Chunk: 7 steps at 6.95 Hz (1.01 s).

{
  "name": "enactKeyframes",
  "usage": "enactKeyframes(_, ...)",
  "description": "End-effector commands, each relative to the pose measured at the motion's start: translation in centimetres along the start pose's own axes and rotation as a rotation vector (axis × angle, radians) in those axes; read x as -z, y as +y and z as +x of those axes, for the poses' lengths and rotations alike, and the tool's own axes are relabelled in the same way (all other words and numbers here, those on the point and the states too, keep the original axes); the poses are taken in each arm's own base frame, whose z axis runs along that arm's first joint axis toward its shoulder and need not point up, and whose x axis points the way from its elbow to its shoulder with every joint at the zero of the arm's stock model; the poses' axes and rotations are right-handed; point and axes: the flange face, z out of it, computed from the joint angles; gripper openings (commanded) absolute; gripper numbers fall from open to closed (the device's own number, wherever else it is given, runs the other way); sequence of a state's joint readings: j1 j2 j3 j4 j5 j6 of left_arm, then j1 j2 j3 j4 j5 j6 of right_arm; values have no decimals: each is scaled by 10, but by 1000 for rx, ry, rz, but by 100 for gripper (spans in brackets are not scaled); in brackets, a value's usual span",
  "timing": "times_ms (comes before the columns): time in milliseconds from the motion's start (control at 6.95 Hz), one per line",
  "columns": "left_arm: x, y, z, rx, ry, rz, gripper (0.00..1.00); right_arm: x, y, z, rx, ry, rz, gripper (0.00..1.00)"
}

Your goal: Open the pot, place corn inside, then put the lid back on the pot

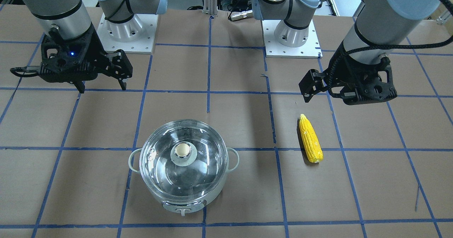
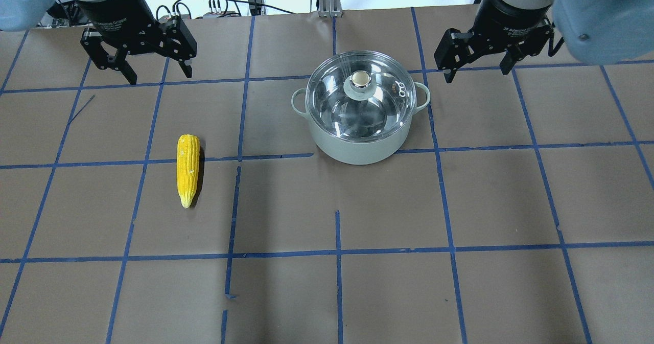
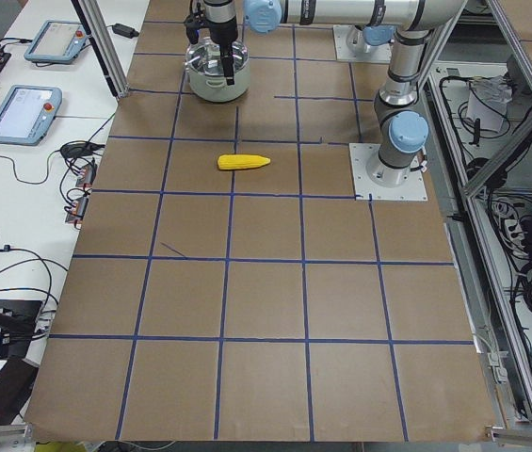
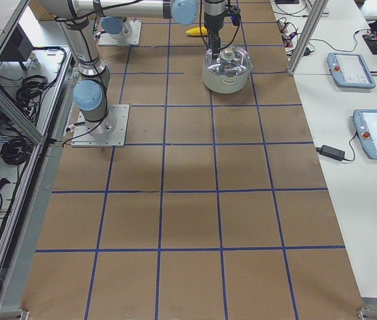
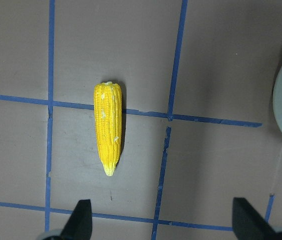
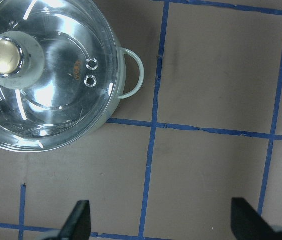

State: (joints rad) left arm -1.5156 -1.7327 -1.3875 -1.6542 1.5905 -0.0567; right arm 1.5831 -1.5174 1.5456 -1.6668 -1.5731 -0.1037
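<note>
The lid (image 2: 380,110) sits on the pot (image 2: 352,152); corn (image 2: 187,169) lies at its 9 o'clock. Glass lid seems fragile, slippery: take its knob (image 2: 360,79). Left gripper (image 2: 160,77) and right gripper (image 2: 477,73) hang, fingers spread, empty.

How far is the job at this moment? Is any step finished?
Nothing looks done: the glass lid sits on the pot, and the corn lies on the table. Nothing is in hand: the left gripper and right gripper hang open, empty. Left: lift lid, put corn in, replace lid.
</note>
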Motion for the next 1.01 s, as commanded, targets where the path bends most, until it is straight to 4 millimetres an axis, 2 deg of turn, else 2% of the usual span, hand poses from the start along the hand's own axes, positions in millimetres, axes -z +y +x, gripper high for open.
enactKeyframes(0,2,4,0,-2,-2,2,100,0,2,1,-1,1,-11,100)
enactKeyframes(288,-1,2,1,0,-2,-2,100,1,4,1,-2,4,-18,100)
enactKeyframes(432,5,8,-1,-1,-4,9,100,-3,2,1,-2,4,-25,100)
enactKeyframes(864,7,9,-1,-6,-4,12,100,-8,-1,0,-7,-7,-21,100)
